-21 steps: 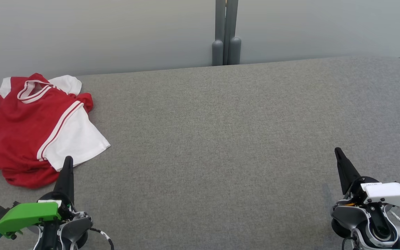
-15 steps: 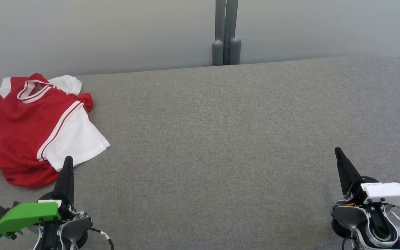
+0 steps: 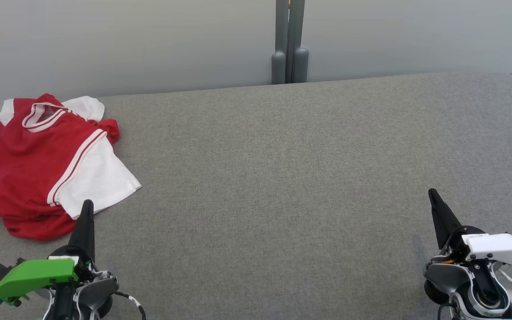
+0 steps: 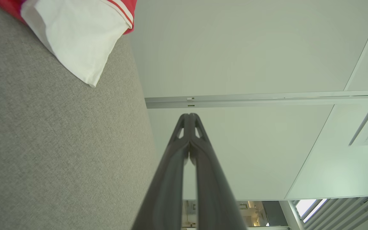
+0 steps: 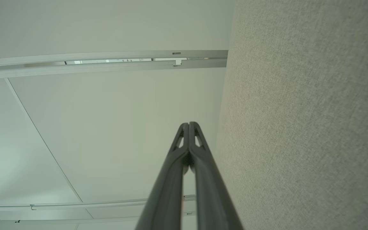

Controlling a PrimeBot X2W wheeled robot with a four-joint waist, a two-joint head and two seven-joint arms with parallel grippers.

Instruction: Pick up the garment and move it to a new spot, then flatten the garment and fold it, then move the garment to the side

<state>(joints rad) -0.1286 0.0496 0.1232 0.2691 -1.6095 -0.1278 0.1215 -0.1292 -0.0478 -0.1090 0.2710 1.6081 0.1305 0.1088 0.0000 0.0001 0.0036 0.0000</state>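
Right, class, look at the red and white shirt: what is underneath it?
The shirt lies crumpled on the grey fabric surface, which shows along its near and right edges. Red folds sit beneath its white sleeve. Anything else under the heap is covered.

I have the shirt [image 3: 38,169] on the table [image 3: 282,178], far left; my left gripper [image 3: 88,203] just in front of it; my right gripper [image 3: 432,192] well apart, near right; a wall [image 3: 149,44] behind.
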